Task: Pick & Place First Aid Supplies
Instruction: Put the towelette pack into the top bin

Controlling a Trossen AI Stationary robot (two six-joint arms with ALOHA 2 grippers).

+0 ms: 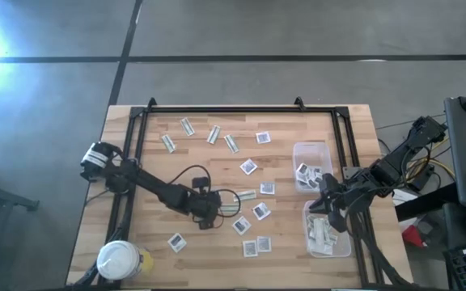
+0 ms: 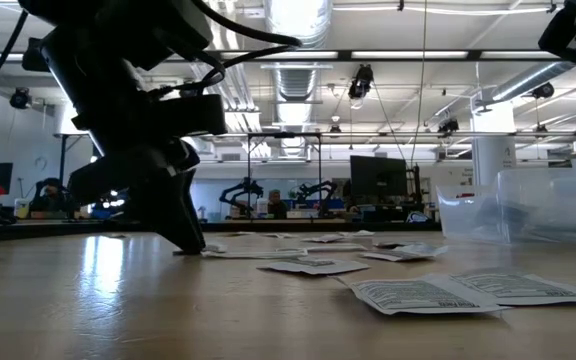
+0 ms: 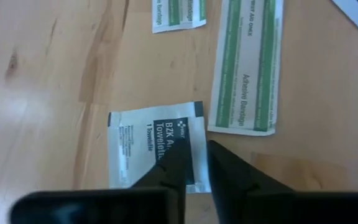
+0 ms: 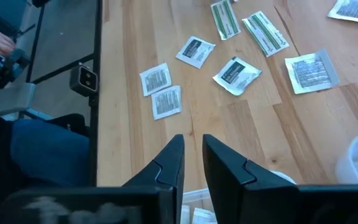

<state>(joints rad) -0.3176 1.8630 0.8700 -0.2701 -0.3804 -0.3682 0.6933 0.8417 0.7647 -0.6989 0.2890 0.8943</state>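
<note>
With the left gripper (image 3: 194, 163) down on the table, fingers nearly closed over 1 white towelette packet (image 3: 148, 146), pinch its edge firmly, then lift straight up to avoid dragging the neighbouring bandage strip (image 3: 248, 65).

Grey concrete floor (image 1: 298, 28), bright ceiling lights (image 2: 293, 15).

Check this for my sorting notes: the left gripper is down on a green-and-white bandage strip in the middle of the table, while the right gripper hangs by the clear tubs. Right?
Not quite. The left gripper is down on a square white towelette packet, not a bandage strip; the left wrist view shows the green-and-white strip lying beside it, untouched. The rest holds: in the high view the right gripper hangs by the clear tubs.
</note>
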